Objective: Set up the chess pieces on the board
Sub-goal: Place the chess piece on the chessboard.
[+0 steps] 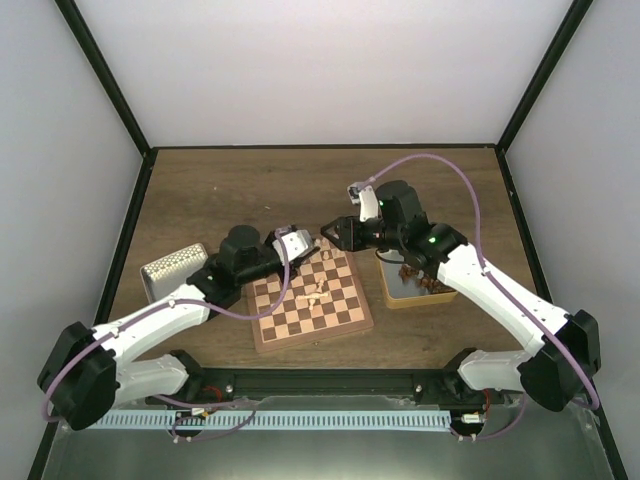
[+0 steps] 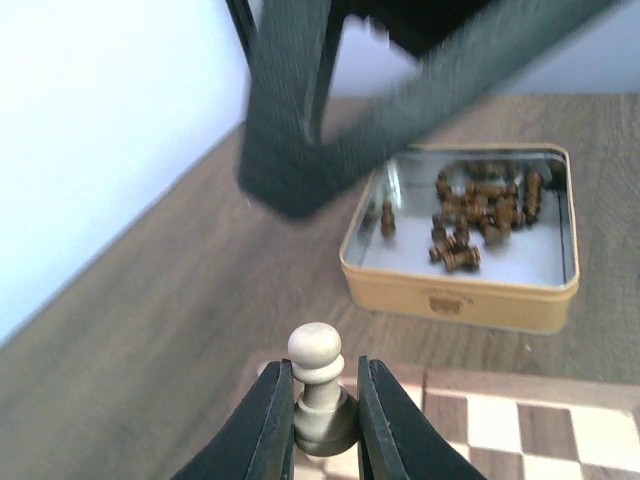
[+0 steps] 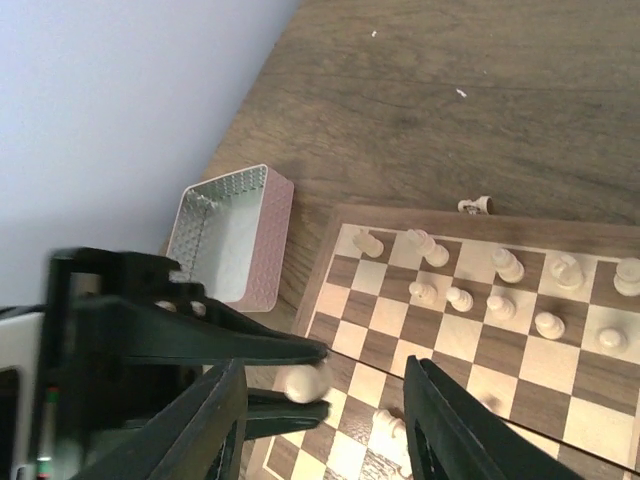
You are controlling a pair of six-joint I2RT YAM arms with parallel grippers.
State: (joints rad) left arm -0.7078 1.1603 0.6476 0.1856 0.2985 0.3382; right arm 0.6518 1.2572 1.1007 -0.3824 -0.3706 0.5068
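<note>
Both are too close — left gripper (image 2: 326, 375) pinches a pawn (image 2: 316, 350), right gripper (image 3: 325, 372) open at 2 o'clock — a bump could drop it.

Obs: board (image 1: 312, 340) flat, slightly skewed, tan and dark checks, brown rim. Cream pieces (image 3: 505, 265) upright in two loose rows along one edge. A stray piece (image 3: 475, 205) lies toppled just outside the rim. One cream pawn (image 2: 316, 352) upright, pinched in left gripper (image 2: 324, 372). Dark pieces (image 2: 480, 215) heaped in tin (image 2: 460, 295).
</note>
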